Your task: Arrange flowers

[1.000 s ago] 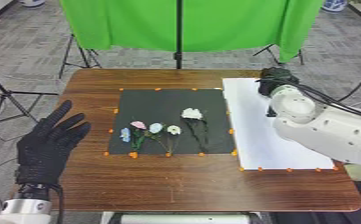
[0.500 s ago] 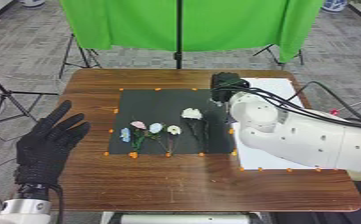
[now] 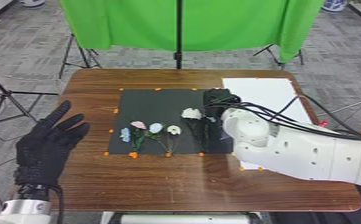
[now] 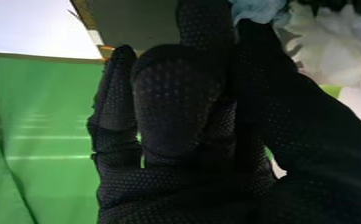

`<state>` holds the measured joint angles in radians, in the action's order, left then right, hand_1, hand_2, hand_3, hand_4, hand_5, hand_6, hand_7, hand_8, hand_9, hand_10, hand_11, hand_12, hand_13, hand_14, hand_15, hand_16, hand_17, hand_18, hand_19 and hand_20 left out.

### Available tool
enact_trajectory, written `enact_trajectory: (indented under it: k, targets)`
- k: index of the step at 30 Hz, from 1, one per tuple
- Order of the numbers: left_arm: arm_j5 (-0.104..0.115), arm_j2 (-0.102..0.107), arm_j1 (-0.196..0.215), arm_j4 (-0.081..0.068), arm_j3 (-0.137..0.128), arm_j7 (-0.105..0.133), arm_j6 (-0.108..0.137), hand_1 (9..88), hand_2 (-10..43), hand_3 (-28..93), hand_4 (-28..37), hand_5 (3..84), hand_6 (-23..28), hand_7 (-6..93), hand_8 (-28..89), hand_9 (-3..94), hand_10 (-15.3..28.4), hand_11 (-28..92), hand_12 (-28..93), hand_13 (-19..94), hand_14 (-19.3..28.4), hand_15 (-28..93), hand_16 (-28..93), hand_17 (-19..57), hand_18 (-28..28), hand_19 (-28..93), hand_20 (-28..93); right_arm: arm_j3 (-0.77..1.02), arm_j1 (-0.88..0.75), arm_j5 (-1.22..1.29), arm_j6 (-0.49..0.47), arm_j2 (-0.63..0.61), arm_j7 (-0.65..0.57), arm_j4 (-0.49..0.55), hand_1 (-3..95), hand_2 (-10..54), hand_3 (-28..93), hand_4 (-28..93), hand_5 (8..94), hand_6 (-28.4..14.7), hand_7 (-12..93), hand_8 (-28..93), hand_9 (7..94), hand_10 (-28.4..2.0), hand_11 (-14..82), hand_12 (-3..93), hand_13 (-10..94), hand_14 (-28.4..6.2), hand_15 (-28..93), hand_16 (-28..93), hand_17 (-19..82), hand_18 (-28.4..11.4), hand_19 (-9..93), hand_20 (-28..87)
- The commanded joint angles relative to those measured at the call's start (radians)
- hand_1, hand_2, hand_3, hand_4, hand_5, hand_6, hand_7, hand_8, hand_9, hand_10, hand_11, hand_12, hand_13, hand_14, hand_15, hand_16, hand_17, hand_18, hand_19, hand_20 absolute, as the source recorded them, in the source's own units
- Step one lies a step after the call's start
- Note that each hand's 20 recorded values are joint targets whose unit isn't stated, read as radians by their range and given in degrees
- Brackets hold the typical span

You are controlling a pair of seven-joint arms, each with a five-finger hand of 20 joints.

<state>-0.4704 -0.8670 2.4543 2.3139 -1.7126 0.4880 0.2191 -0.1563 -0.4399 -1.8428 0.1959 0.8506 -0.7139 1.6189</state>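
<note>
The right hand is closed, thumb and fingers together, on a pale blue flower, its bloom just beside the big white flower. Four more flowers lie on the black sheet, towards its near left part: a blue flower, a pink flower, a pale flower and a small white flower. The left hand is open over the table's left side, fingers spread, well apart from them. The right arm and its black cables stand in the way, hiding much of the near part of the white sheet and the black sheet's right edge

A second ago the right hand was over the far part of the white sheet; it has since swung left and come nearer the robot, onto the black sheet — the pale blue flower with it. The flowers on the black sheet and the left hand have stayed put

The table is brown wood, with orange marks along the sheets' edges. Beyond it are a green cloth, a black pole and a grey floor — with a black tripod off to the left
</note>
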Motion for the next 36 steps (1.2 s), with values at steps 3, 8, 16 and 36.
enact_trajectory:
  k: [3,8,16,36]
  targets:
    - [-0.009,-0.012,0.001,-0.006,0.013,-0.016,-0.01,21.1,6.2,79,-27.1,33.9,7.8,13.3,-9,31.8,18.8,32,11,23,27.2,63,-13,-9.6,21.4,55,28,-0.005,0.014,-0.018,0.005,-0.013,-0.007,0.008,54.8,-9.5,71,-28,82.1,3.6,24,2,93.7,-4.3,14.7,30.2,84,-1.7,65,19,31,-16.1,83,25]
    - [-0.008,-0.02,0.013,-0.003,0.01,-0.017,-0.003,21.1,6.2,79,-27.0,33.9,7.8,13.3,-9,31.7,18.8,32,11,23,27.2,63,-13,-9.6,21.4,55,28,0.036,-0.009,0.014,-0.065,-0.03,-0.011,0.04,53.7,-9.5,72,-28,77.6,2.9,25,0,92.8,-4.7,10.3,33.5,82,-2.6,67,19,29,-16.8,83,25]
    - [-0.009,-0.02,-0.004,-0.008,0.022,-0.021,-0.007,21.2,6.2,79,-27.0,33.9,7.9,13.0,-9,31.7,18.8,31,11,23,27.2,63,-13,-9.6,21.4,55,28,0.036,-0.01,0.003,-0.104,-0.015,-0.012,0.043,49.4,-9.5,72,-28,71.6,1.4,27,-3,88.0,-6.5,14.6,31.0,78,-3.9,69,17,26,-17.7,82,26]
    - [-0.002,-0.006,-0.005,-0.011,0.027,-0.024,-0.001,21.4,6.4,79,-26.9,34.1,8.2,12.4,-9,31.6,19.0,30,11,23,27.0,62,-13,-9.6,21.3,55,28,0.034,0.01,0.023,-0.106,-0.026,-0.046,0.052,33.1,-9.5,79,-28,61.1,-1.4,20,-14,75.2,-12.0,29.7,16.5,73,-7.3,73,16,24,-20.9,82,28]
